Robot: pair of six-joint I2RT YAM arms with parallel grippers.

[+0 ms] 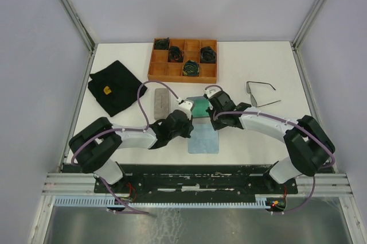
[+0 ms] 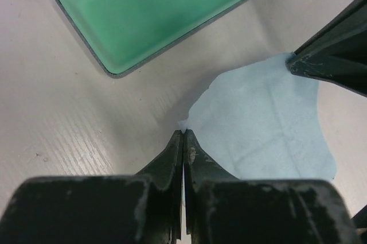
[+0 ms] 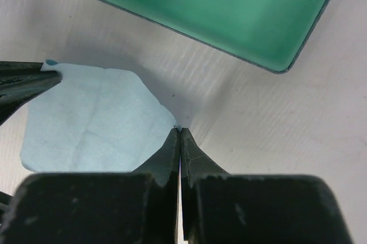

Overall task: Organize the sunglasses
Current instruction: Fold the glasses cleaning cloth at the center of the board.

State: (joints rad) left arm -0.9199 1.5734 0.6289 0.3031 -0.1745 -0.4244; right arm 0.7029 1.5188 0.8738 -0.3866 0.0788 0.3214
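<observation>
One pair of sunglasses (image 1: 261, 93), thin and dark-framed, lies open on the table at the right, apart from both arms. A second pair is not in view. A light blue cloth (image 1: 204, 139) lies flat in the middle, just in front of an open case with a green lining (image 1: 199, 107). My left gripper (image 2: 183, 131) is shut on one far corner of the blue cloth (image 2: 264, 123). My right gripper (image 3: 179, 128) is shut on the other far corner of the cloth (image 3: 92, 117). The green-lined case shows in both wrist views (image 2: 166, 8) (image 3: 218, 3).
A wooden compartment tray (image 1: 156, 72) with several dark green coiled bundles (image 1: 191, 68) stands at the back. A grey oblong case (image 1: 162, 100) lies left of centre. A black cloth (image 1: 114, 87) lies at the left.
</observation>
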